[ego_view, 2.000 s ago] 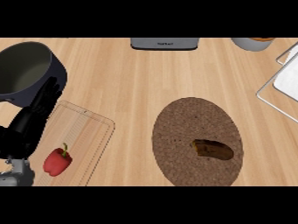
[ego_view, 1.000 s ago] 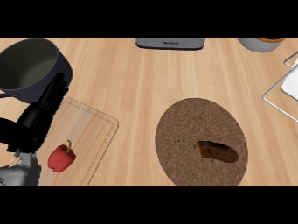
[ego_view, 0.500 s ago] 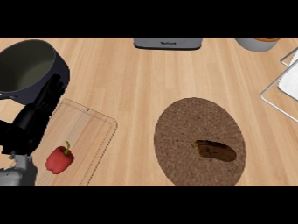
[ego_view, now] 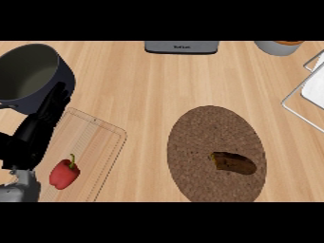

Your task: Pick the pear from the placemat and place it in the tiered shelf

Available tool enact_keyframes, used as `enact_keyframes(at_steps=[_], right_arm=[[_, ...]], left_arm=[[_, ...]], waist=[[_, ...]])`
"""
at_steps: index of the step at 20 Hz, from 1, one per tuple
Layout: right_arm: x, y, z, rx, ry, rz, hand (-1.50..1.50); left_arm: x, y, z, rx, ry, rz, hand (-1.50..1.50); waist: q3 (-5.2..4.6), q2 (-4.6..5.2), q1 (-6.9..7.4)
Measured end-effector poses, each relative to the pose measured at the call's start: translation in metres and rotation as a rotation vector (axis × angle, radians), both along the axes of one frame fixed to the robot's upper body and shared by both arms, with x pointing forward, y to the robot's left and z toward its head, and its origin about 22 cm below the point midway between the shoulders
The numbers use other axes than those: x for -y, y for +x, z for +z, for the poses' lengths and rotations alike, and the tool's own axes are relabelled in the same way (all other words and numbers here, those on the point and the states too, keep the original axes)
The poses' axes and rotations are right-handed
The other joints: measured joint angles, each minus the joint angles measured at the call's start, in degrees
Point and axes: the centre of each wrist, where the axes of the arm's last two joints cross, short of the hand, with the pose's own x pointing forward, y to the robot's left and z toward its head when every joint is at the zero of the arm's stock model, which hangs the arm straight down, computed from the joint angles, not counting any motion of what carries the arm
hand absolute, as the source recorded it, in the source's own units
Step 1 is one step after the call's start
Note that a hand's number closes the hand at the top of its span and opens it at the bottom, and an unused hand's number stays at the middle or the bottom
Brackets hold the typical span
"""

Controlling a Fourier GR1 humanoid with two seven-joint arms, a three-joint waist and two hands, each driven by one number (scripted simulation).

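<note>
Pear [ego_view: 233,163] on placemat [ego_view: 206,128]; left robot hand [ego_view: 25,137] open.

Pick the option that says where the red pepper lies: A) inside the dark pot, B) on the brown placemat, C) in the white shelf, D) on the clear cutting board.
D: the red pepper lies on the clear cutting board at the view's left, beside the left hand; the placemat holds only the brown pear.

Black left hand [ego_view: 25,142] on grey forearm [ego_view: 14,192] sits at eight o'clock. Fingers straight, extended toward one o'clock. Nothing held.
</note>
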Motion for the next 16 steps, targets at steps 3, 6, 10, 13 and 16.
enact_keyframes(at_steps=[3, 6, 10, 13, 16], right_arm=[[0.008, 0.007, -0.007, 0.006, 0.047, -0.074, 1.50], [0.019, 0.010, -0.002, 0.046, 0.117, -0.181, 1.50], [0.031, -0.004, 0.020, 0.175, -0.221, -0.291, -1.50], [0.037, -0.003, 0.022, 0.172, -0.321, -0.335, -1.50], [0.046, -0.001, 0.029, 0.170, -0.274, -0.402, -1.50]], left_arm=[[-0.001, 0.001, -0.004, -0.002, -0.004, 0.006, 0.00], [-0.001, 0.001, -0.004, 0.006, -0.002, -0.001, 0.00], [0.000, 0.003, 0.002, 0.017, 0.003, -0.005, 0.00], [0.002, 0.002, -0.001, 0.013, 0.004, -0.010, 0.00], [0.000, -0.001, -0.003, 0.010, 0.007, -0.013, 0.00]], waist=[[0.01, 0.02, -0.11], [0.02, 0.10, 0.16], [0.01, 0.47, 0.52], [0.02, 0.44, 0.81], [0.02, 0.31, 0.77]])
